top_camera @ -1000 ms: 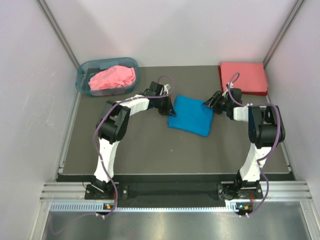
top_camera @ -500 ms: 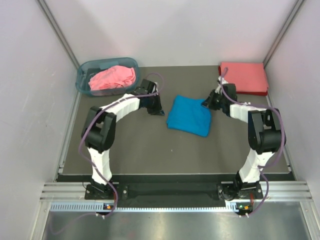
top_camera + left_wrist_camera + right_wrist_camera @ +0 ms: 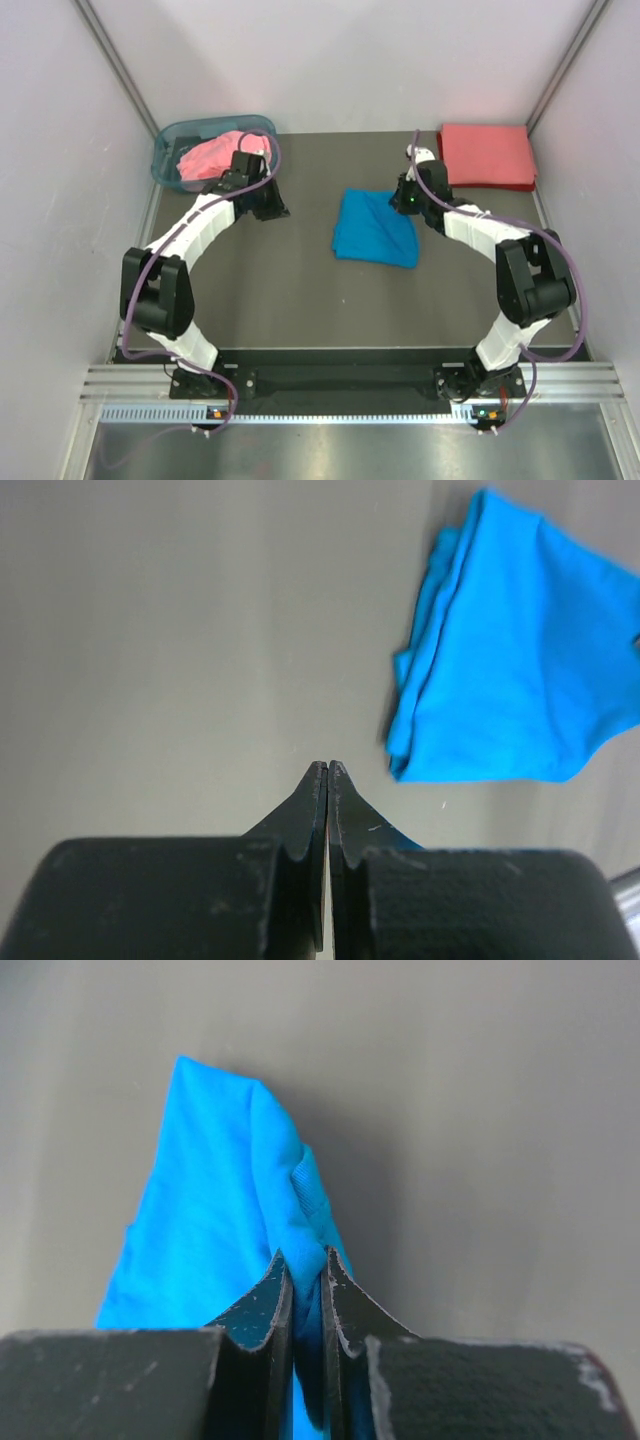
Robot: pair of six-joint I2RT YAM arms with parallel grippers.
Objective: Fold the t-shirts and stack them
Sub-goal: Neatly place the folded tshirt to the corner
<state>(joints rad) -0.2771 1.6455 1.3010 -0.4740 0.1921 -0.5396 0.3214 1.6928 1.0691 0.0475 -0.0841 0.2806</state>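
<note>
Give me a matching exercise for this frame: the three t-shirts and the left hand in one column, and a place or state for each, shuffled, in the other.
Column one:
1. blue t-shirt
2. pink t-shirt
3. coral-red t-shirt
4. left hand

Column two:
A. crumpled in the basket
B. shut, holding nothing
C. folded flat at the far right corner of the table
D. pinched at its edge by the right hand

Pairs: 1-D, 2-A, 3-C, 4-B
</note>
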